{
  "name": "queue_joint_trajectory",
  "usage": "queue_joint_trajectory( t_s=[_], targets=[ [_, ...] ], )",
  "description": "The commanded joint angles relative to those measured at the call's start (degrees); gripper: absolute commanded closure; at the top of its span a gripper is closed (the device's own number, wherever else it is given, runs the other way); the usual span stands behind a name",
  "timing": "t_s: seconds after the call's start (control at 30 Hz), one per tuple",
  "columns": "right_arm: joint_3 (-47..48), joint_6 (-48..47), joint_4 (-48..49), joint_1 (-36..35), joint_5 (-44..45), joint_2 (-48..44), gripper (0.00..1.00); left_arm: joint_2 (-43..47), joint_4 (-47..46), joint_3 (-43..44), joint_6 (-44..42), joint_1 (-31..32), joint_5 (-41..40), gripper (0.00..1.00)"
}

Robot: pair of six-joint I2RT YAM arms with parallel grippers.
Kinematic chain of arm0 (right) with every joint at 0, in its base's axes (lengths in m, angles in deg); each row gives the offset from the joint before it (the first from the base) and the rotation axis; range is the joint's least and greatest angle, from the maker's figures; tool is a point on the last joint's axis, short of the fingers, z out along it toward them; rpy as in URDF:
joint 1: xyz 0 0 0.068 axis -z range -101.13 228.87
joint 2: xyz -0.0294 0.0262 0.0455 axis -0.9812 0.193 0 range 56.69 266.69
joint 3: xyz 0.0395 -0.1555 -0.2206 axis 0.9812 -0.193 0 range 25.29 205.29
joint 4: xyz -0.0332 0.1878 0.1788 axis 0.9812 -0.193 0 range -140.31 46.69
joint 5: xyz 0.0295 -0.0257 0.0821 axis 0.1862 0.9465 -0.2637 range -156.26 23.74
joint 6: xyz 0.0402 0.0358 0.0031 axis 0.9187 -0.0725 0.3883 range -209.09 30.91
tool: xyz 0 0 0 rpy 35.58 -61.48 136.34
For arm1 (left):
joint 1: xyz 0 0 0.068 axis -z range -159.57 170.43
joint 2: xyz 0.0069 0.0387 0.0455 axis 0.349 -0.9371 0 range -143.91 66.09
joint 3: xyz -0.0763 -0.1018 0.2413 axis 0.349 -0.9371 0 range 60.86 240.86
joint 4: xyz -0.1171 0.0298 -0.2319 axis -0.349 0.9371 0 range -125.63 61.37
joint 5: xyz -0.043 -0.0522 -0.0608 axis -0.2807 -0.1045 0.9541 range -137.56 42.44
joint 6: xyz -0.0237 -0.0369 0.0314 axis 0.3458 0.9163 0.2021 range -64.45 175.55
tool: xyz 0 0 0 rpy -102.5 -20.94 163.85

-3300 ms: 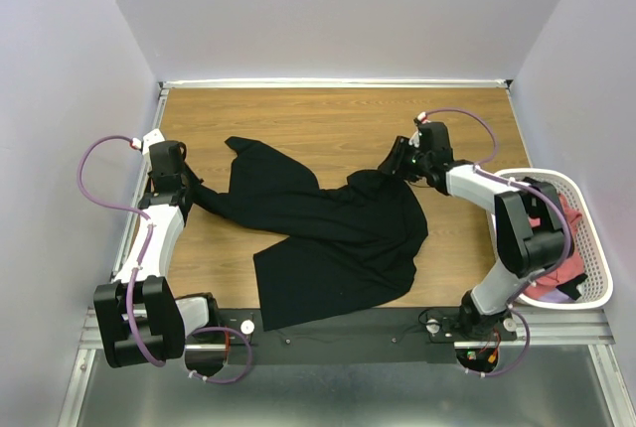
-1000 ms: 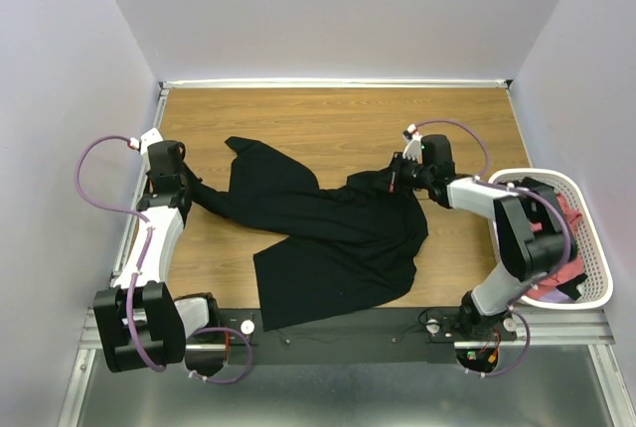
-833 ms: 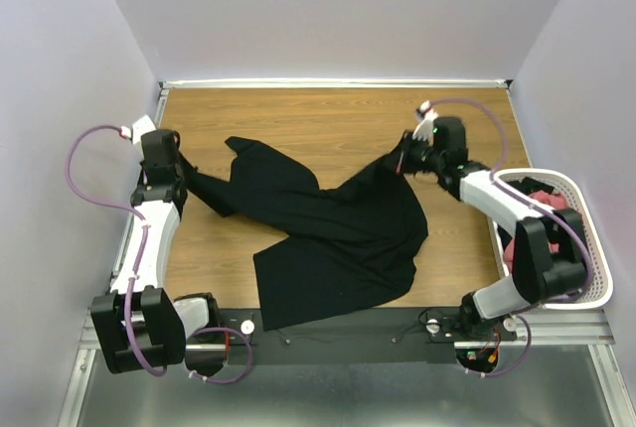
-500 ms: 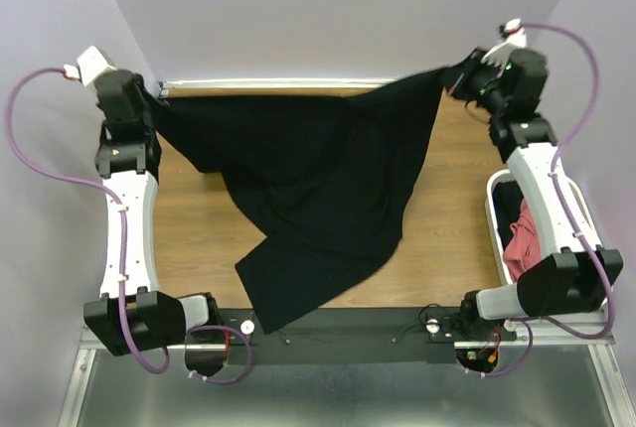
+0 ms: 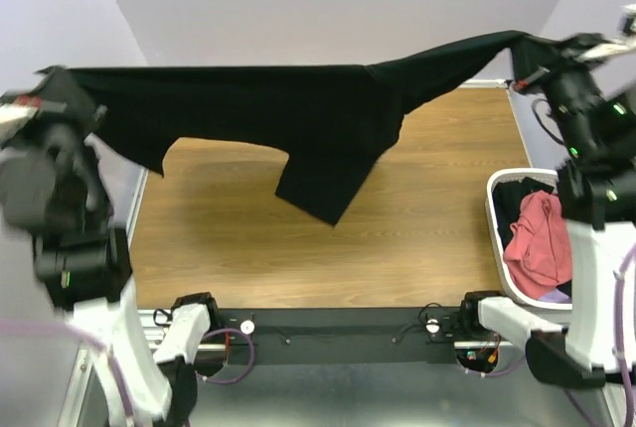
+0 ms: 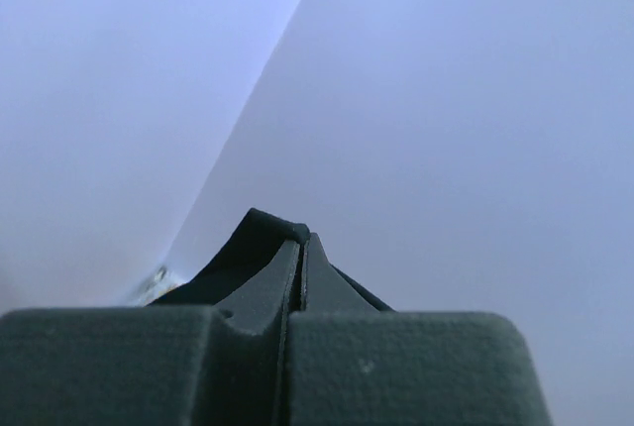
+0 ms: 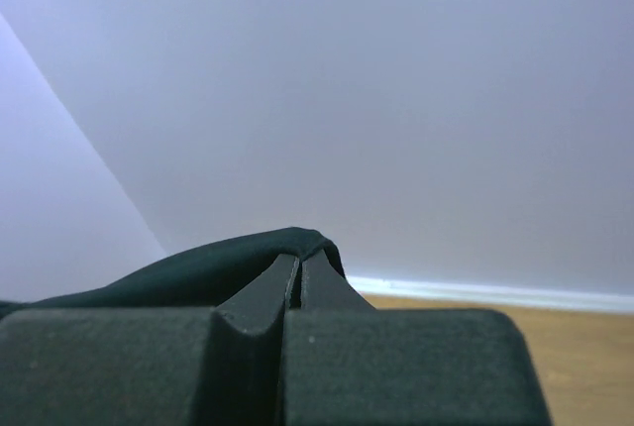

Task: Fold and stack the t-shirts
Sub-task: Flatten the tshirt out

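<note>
Walls (image 6: pixel 446 99) fill wrist cams — only top cam shows blk t-shirt (image 5: pixel 298 109) stretched taut.

Matt black cloth t-shirt (image 5: pixel 298 109); wood-grain table (image 5: pixel 417 228).

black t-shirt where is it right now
Top external view: the black t-shirt hangs stretched in the air over the table, pinched by the left gripper at the far left and the right gripper at the upper right.

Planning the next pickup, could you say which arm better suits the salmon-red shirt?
Likely right: the salmon-red shirt lies in the basket beside it. Left claw and right claw grip the black t-shirt.
</note>
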Motion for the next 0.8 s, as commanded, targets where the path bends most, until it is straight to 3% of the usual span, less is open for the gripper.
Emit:
queue_joint_trajectory(
  t_s=[0.0, 0.4, 0.77],
  targets=[
    [4.29, -5.07, -1.94, 0.76, 4.45, -5.08, 1.0, 5.87, -0.01, 3.84, -2.53, -0.56, -6.61, 1.0],
    [12.2, -11.22, -5.02, 0.76, 9.11, -7.2, 1.0, 9.93, -1.14, 2.54, -6.93, 3.31, -9.78, 1.0],
    [16.69, -13.07, -4.85, 0.76, 7.88, 9.04, 0.99, -1.66, -11.22, -10.02, -8.69, 3.23, -2.22, 1.0]
  ],
)
